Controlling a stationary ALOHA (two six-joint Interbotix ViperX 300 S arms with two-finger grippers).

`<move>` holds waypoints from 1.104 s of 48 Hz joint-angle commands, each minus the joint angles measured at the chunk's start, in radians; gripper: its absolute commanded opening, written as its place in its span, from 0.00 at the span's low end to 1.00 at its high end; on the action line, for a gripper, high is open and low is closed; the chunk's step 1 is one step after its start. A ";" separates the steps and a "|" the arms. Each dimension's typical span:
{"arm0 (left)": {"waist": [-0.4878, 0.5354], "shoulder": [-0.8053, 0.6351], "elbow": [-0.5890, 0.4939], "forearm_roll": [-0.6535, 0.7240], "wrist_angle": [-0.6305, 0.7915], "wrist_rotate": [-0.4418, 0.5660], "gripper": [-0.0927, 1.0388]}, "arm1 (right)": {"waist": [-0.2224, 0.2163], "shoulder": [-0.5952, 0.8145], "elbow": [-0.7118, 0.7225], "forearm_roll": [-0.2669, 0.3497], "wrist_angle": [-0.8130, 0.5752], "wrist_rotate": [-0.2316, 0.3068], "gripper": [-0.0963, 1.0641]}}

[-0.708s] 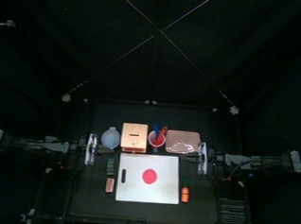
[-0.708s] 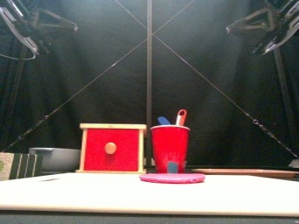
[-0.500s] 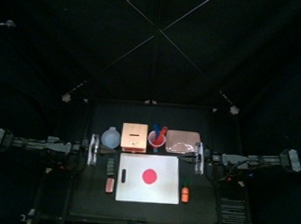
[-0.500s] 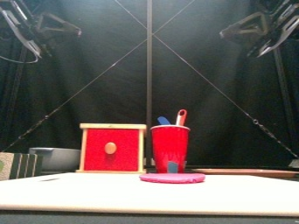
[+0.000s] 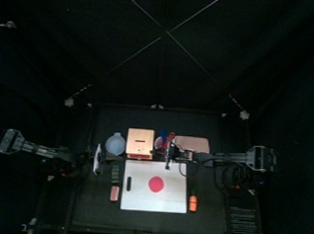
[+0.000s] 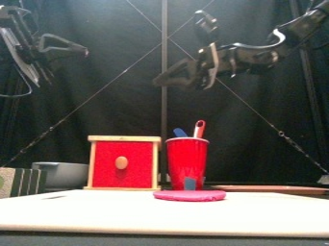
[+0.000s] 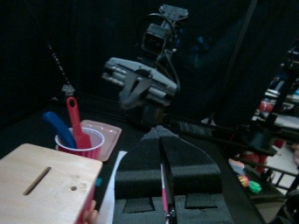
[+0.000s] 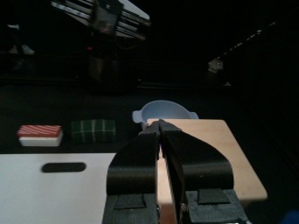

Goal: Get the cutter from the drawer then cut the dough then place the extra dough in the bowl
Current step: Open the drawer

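Red round dough disc (image 5: 154,182) is seen uncut on the white cutting board (image 5: 136,199). The round metal cutter is unseen and presumably shut inside the pale wooden box with the red drawer front (image 6: 123,163).

At the left, the left gripper (image 6: 80,48) is held high, jaws pressed together on nothing. The blue-grey bowl (image 5: 115,143) is set just beside the box. The right gripper (image 6: 167,79), likewise closed and empty, is poised above the red plastic cup (image 6: 188,161).

That cup could be toppled if the drawer is approached low from the right. Open room is left before the box.

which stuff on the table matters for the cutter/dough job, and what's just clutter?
Job:
- wooden box with the red drawer front; cutter not in view
- red dough disc
- white cutting board under it
- blue-grey bowl

Clutter:
- red cup with toy knives
- pink tray
- sushi roll
- red-and-white striped toy
- orange toy
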 commanded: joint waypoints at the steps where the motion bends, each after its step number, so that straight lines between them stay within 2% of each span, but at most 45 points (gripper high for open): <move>1: -0.029 0.061 -0.032 -0.003 -0.032 -0.008 0.06 | -0.028 0.094 -0.121 -0.035 -0.011 0.002 0.11; 7: -0.038 0.152 -0.072 -0.008 -0.040 -0.008 0.06 | -0.058 0.187 -0.207 -0.078 -0.011 0.002 0.11; 16: -0.038 0.324 -0.161 -0.034 -0.055 -0.009 0.06 | -0.087 0.256 -0.270 -0.117 -0.011 0.000 0.11; 26: -0.038 0.489 -0.247 -0.210 -0.055 -0.043 0.07 | -0.094 0.299 -0.301 -0.150 0.020 0.003 0.11; 29: -0.035 0.522 -0.261 -0.307 -0.054 -0.078 0.07 | -0.094 0.307 -0.307 -0.150 0.032 0.002 0.11; 37: -0.035 0.563 -0.262 -0.506 -0.052 -0.147 0.06 | -0.092 0.333 -0.321 -0.150 0.063 0.002 0.11; 46: -0.040 0.588 -0.272 -0.563 -0.035 -0.176 0.06 | -0.092 0.360 -0.336 -0.150 0.095 0.003 0.11; 53: -0.043 0.598 -0.276 -0.591 0.000 -0.236 0.08 | -0.087 0.367 -0.339 -0.152 0.126 0.003 0.11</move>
